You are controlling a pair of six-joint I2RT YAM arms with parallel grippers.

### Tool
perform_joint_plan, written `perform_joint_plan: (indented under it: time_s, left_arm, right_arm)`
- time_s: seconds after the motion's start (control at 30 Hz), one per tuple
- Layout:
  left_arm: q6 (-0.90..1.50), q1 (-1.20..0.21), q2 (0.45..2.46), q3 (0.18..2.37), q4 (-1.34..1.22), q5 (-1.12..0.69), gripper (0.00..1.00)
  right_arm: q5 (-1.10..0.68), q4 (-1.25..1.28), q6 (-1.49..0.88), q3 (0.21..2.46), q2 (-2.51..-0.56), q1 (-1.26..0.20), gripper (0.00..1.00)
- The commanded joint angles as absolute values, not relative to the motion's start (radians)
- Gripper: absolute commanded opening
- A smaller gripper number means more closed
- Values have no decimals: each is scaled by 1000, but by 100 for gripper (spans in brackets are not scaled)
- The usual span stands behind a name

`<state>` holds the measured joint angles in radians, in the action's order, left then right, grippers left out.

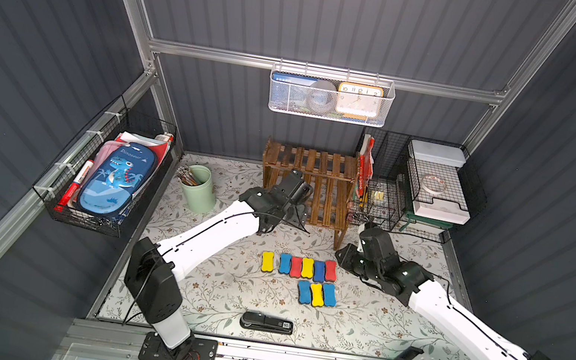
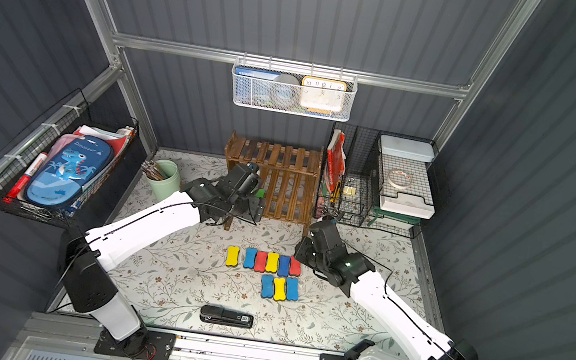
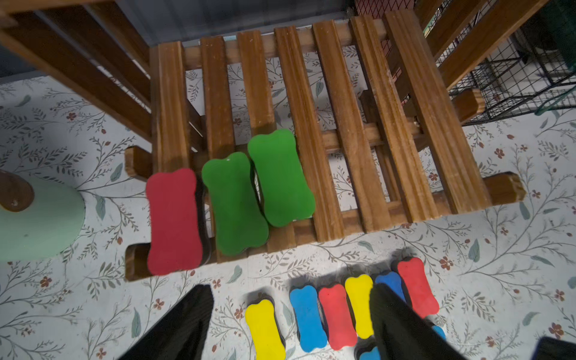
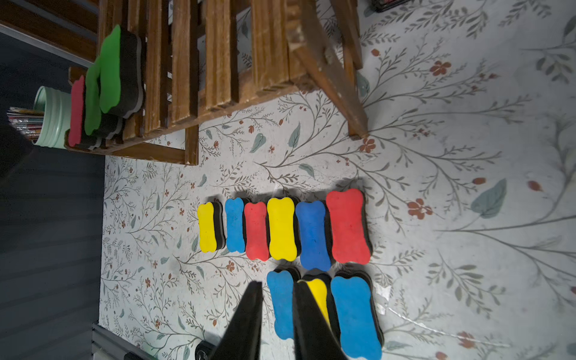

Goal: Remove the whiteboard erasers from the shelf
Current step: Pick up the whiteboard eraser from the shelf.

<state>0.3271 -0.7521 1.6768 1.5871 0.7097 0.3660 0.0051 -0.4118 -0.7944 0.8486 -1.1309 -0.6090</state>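
On the shelf's lower tier, at the end on the left arm's side, three whiteboard erasers are left: a red eraser outermost, then a green eraser and a second green eraser touching it. Nine others lie in two rows on the surface in front of the shelf, so the job looks about three quarters done.

Each eraser on the shelf lies flat, coloured foam up and dark felt down. Their long axes run roughly along the slats, from the shelf's front toward its back, the two green ones skewed a little. The red one's near end reaches the tier's front rail.

The left tool hovers just in front of that tier with its fingers spread wide, pinching nothing. The step in hand seems to be the approach to one of these three. The next move probably calls for moving in over the chosen eraser and closing across its narrow waist, at right angles to the slats, without nudging its neighbour.

The right tool hangs over the rows in front of the shelf, fingers drawn near together with a slim gap, empty.
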Motion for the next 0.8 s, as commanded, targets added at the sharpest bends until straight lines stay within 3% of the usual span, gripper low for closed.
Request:
perform_joint_plan:
  time_s: [0.0, 0.27, 0.77]
  left_arm:
    - [279, -752, 1739, 1637, 707, 363, 83]
    - [258, -751, 1860, 1746, 745, 378, 67]
    - [261, -750, 1936, 1817, 755, 488, 67]
  right_arm:
    - [39, -410, -785, 825, -1095, -596, 23]
    - [45, -414, -802, 789, -1044, -579, 23]
    - [35, -420, -799, 767, -1017, -551, 23]
